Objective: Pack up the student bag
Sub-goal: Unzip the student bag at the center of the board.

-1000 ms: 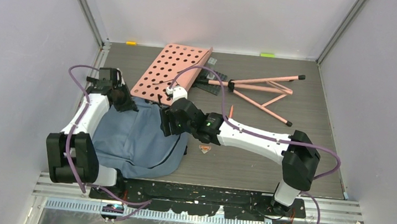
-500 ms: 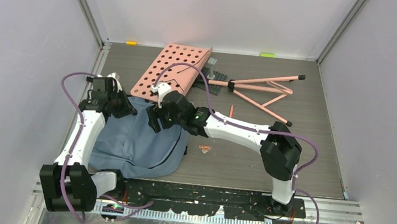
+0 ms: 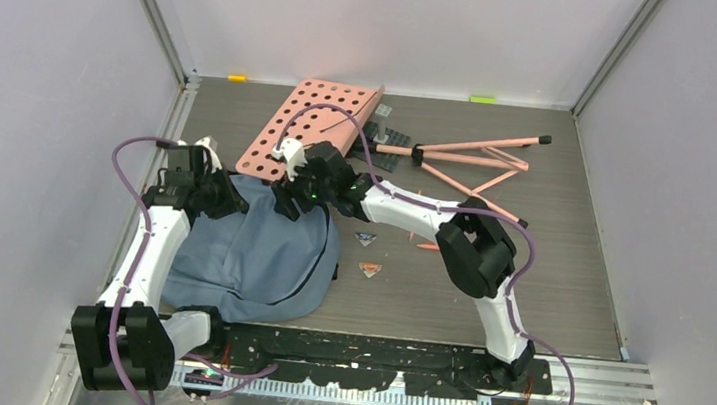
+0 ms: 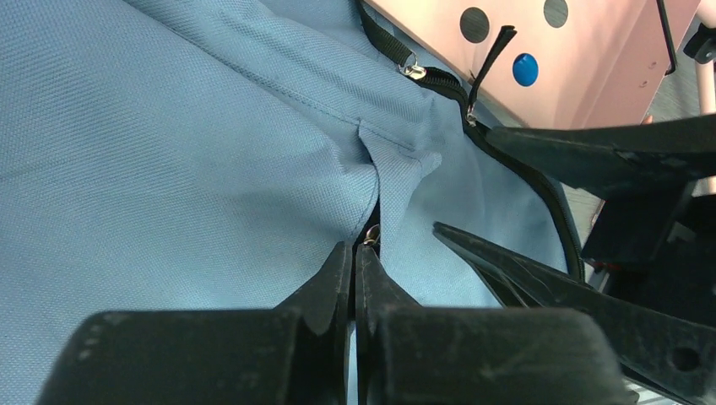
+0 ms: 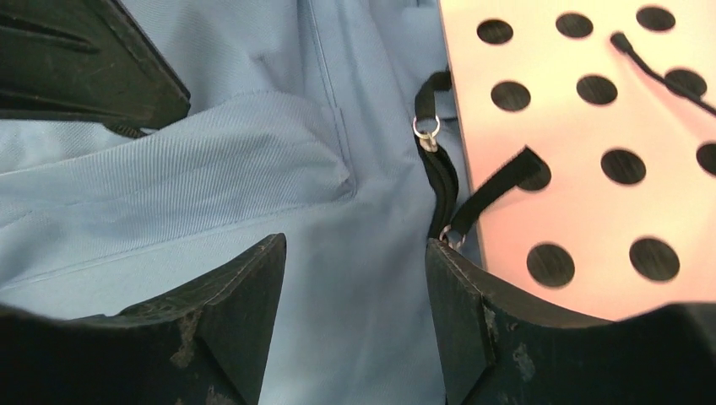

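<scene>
The student bag (image 3: 249,251) lies flat at the left, blue-grey with black zipper trim. My left gripper (image 3: 227,198) is at its back-left top. In the left wrist view the bag (image 4: 169,126) fills the frame, and the left gripper (image 4: 355,250) is shut on a zipper pull whose metal ring (image 4: 369,240) shows at the tips, the fabric tented toward it. My right gripper (image 3: 287,200) hovers open over the bag's top edge. In its own view the right gripper (image 5: 355,245) spans bare bag fabric (image 5: 253,169), beside two ringed zipper pulls (image 5: 425,128).
A pink perforated board (image 3: 312,127) lies against the bag's far edge. A pink folding stand (image 3: 469,164) lies at back right beside a dark plate (image 3: 388,141). Two small triangular pieces (image 3: 369,269) and a short orange stick (image 3: 427,245) lie right of the bag.
My right arm has folded and carried its open gripper left and back, to the bag's top edge by the board. The left gripper stayed shut and rose slightly.
</scene>
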`<state>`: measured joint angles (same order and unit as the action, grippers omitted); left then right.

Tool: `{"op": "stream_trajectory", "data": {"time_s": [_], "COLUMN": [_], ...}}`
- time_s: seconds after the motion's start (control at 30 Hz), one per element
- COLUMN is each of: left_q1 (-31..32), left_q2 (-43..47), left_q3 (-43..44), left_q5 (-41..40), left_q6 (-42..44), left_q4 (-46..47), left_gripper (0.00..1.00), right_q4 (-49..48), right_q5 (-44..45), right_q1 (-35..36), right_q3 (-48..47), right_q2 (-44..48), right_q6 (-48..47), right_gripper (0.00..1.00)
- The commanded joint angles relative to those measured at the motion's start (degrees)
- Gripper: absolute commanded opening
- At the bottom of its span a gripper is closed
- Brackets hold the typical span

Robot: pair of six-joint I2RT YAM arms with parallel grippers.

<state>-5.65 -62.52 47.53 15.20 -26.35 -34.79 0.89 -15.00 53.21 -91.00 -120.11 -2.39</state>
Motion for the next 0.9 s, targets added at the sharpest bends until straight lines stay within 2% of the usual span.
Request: {"op": "stream_trajectory", "data": {"time_s": [0.0, 0.13, 0.37, 0.47, 0.6, 0.67, 0.7, 0.77, 0.87], "left_q1": [-0.2, -0.2, -0.2, -0.2, -0.2, -0.2, -0.2, -0.2, -0.2], "left_q2": [1.1, 1.8, 2.5, 2.4, 2.8, 2.8, 2.7, 3.0, 3.9], "left_q3": [0.4, 0.3, 0.2, 0.3, 0.1, 0.0, 0.0, -0.2, -0.4], "left_q5": [2.3, 2.8, 2.7, 2.9, 2.9, 2.9, 2.9, 3.1, 2.4], "left_q6": [1.0, 1.3, 1.2, 1.2, 1.2, 1.2, 1.2, 0.9, 0.5], "left_q4": [-0.5, -0.6, -0.5, -0.5, -0.5, -0.6, -0.8, -0.9, -0.5], "left_gripper": [0.0, 0.0, 0.0, 0.0, 0.0, 0.0, 0.0, 0.0, 0.0], "right_q4": [-1.7, -0.5, 3.4, 4.3, 8.2, 10.1, 10.9, 11.2, 10.3], "right_q5": [-4.3, -5.5, -7.3, -8.7, -9.2, -9.0, -8.6, -7.4, -2.7], "right_q1": [0.1, -0.8, -0.9, -0.9, -0.9, -0.9, -0.9, -0.9, -0.9], "right_q3": [-6.3, -9.8, -15.3, -16.4, -19.8, -20.9, -21.2, -21.3, -20.6], "right_q2": [-2.3, -5.9, -9.9, -10.6, -11.7, -12.1, -12.1, -12.0, -11.5], "right_q6": [-6.3, -6.9, -7.9, -8.0, -8.7, -9.1, -9.1, -8.6, -6.4], "right_gripper": [0.67, 0.62, 0.6, 0.5, 0.31, 0.18, 0.05, 0.01, 0.0]}}
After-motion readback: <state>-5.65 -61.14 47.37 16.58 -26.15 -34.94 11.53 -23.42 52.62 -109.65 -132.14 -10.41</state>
